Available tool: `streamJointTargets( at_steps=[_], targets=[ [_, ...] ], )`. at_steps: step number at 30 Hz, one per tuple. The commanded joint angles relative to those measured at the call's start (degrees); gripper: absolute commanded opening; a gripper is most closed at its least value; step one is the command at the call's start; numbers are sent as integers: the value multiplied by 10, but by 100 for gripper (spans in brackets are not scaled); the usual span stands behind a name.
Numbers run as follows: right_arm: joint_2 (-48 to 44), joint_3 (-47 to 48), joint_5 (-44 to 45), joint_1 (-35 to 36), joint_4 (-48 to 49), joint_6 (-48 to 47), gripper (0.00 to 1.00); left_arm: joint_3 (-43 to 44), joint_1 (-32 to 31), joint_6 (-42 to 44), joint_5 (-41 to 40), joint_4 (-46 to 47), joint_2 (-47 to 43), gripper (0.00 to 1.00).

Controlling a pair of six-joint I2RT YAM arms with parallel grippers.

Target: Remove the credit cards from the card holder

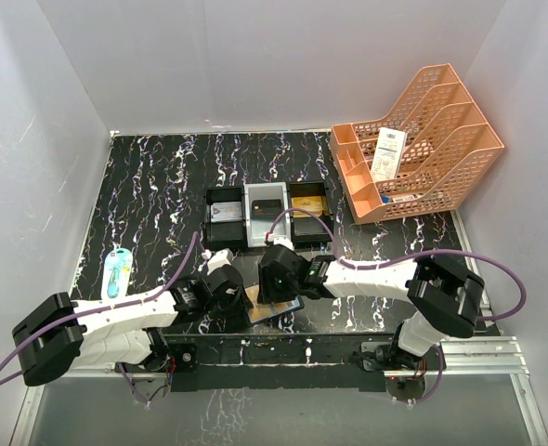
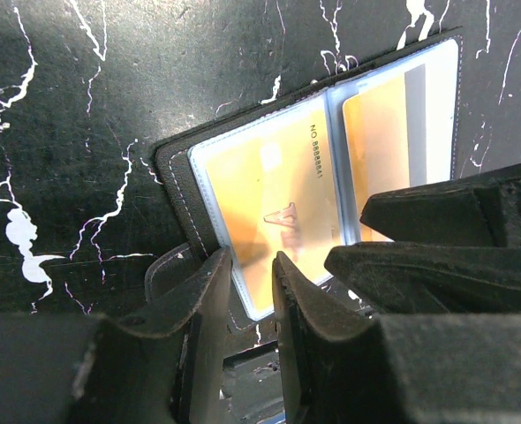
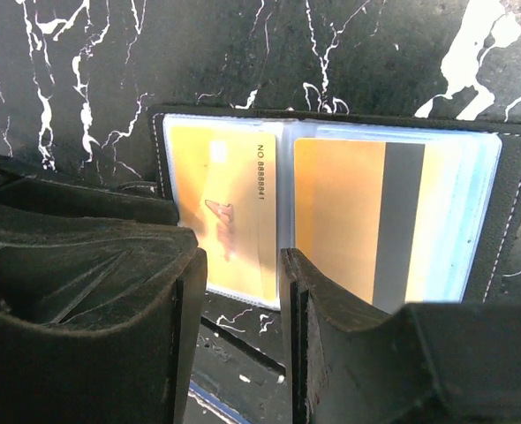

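1. Lying opened flat near the front edge of the table (image 1: 153,186), the card holder (image 1: 280,312) sits between both arms. Neither card is out yet.
2. Two gold-orange credit cards show through its clear sleeves: a numbered card (image 3: 221,208) in one panel and a striped card (image 3: 358,221) in the other.
3. Likely risk: the sleeves look slick and snug, so a pinch may catch plastic, not card, and lift the whole holder.
4. Likely risk: nothing visibly pins the holder, so a pull could drag it off the front edge.
5. Likely risk: both wrists crowd the same near edge and could knock together.
6. The left gripper (image 2: 252,269) has its fingers a narrow slit apart over the numbered panel's near edge. I see nothing clamped.
7. The right gripper (image 3: 243,274) shows a similar slim gap at the fold's near edge. It looks empty, and I cannot tell whether it touches the holder.
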Motion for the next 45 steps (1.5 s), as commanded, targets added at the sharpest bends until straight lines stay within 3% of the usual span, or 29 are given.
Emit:
streamJointTargets(
  at_steps=[1, 7, 22, 27, 30, 45],
  targets=[
    [13, 15, 2, -6, 10, -5, 36, -4, -2, 7, -2, -22, 15, 24],
    [32, -5, -17, -12, 33, -4, 31, -4, -2, 11, 2, -18, 25, 23],
    [11, -106, -202, -66, 247, 47, 18, -24, -2, 4, 14, 11, 35, 20],
    [8, -128, -245, -80, 309, 71, 7, -24, -2, 6, 15, 12, 34, 19],
    [3, -129, -254, -83, 318, 77, 0, -23, -2, 9, 17, 15, 32, 18],
    [-44, -150, -258, -112, 296, 68, 0, -26, -2, 17, 12, 6, 18, 15]
  ],
)
